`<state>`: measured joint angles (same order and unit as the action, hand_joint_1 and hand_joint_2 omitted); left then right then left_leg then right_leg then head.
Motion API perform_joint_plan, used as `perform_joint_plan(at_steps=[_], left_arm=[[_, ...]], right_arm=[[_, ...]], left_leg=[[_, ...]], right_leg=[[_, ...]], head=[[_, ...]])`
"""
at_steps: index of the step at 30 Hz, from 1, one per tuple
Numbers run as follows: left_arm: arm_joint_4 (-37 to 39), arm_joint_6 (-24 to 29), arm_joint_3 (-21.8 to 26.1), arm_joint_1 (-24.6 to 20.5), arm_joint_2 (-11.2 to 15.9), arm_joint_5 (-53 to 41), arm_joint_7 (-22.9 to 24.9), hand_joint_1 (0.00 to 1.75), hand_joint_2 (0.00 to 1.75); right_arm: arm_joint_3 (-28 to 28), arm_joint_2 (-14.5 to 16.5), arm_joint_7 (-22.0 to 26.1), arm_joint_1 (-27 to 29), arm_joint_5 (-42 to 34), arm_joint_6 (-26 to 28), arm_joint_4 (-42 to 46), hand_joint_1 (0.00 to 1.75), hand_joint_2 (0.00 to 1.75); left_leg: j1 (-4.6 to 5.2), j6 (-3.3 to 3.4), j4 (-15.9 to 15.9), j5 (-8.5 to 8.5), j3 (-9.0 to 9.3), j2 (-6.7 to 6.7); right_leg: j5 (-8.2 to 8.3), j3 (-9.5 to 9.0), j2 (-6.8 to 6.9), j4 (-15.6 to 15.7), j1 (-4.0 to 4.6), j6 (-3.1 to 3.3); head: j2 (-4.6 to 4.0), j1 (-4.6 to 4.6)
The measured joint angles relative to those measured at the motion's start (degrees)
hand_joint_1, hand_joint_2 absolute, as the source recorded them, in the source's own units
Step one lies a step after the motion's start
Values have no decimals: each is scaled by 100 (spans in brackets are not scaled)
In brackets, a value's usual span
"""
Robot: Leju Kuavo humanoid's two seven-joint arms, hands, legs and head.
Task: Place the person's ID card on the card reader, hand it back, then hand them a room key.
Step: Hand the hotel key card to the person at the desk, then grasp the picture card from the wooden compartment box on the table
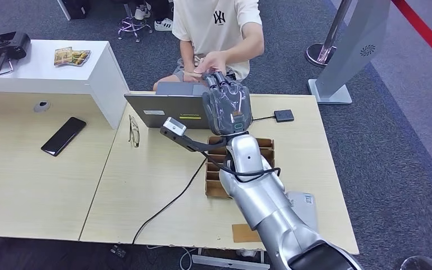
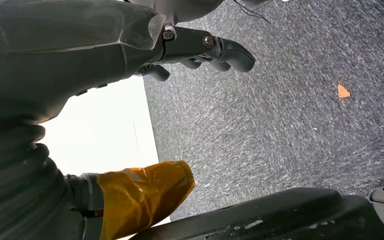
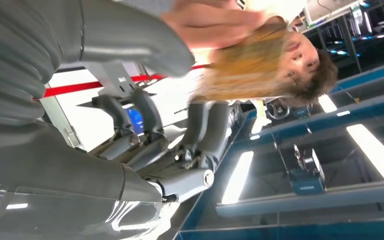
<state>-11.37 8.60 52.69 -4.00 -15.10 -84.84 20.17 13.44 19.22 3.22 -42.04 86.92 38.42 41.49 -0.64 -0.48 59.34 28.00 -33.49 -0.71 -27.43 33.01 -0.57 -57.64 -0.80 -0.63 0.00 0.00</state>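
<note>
Grey carpet is covering the floor [image 1: 394,169] around a light wooden counter [image 1: 146,185], with a white cabinet [image 1: 90,73] standing at its far left corner. On the counter a grey laptop [image 1: 169,109] is sitting open beside folded glasses [image 1: 133,132]; a black phone [image 1: 63,135] is lying well to the left. A small black card reader [image 1: 283,116] is resting near the far right edge, cable attached. A brown cardboard tray [image 1: 216,174] with slots is sitting in front of the laptop, partly hidden by the arm.

The right robot hand [image 1: 226,104] is reaching up over the laptop toward a seated person in a cream T-shirt [image 1: 216,22]. The person's hand [image 1: 212,61] is meeting the fingertips [image 1: 218,79] of the robot hand. The right robot hand is not gripping anything. In the right wrist view the fingers [image 3: 130,130] are extending, slightly spread.

The left robot hand [image 2: 180,55] is hanging over the carpet, fingers curled loosely, holding nothing; its thumb [image 2: 145,197] is wrapped in amber tape.
</note>
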Motion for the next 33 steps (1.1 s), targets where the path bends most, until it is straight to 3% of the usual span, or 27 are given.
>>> perform_joint_plan(at_steps=[8,17,21,28,33], left_arm=[[0,11,1,0,0,38,13,0,175],[0,33,1,0,0,66,15,0,175],[0,64,10,1,0,122,15,0,175],[0,184,93,11,-2,342,15,0,175],[0,347,193,24,-8,487,81,0,175]], right_arm=[[-105,6,556,161,-707,2,-95,0,175],[-239,8,841,263,-1241,2,-2,0,175],[-264,9,1213,338,-2246,2,157,0,175],[116,13,1863,644,-4982,-130,669,0,175],[371,-13,1935,1124,-5918,-408,1555,0,175]], left_leg=[[0,0,-1,-1,1,0],[0,0,0,-1,0,1],[0,0,0,-1,0,1],[-1,0,0,-1,1,1],[-1,-1,0,-1,0,3]], right_leg=[[1,-2,2,-1,0,1],[1,-2,1,-1,0,1],[1,-2,1,-1,0,1],[1,-2,2,-1,0,1],[0,2,0,-1,0,1]], head=[[0,0],[0,0],[0,0],[0,0],[0,0]])
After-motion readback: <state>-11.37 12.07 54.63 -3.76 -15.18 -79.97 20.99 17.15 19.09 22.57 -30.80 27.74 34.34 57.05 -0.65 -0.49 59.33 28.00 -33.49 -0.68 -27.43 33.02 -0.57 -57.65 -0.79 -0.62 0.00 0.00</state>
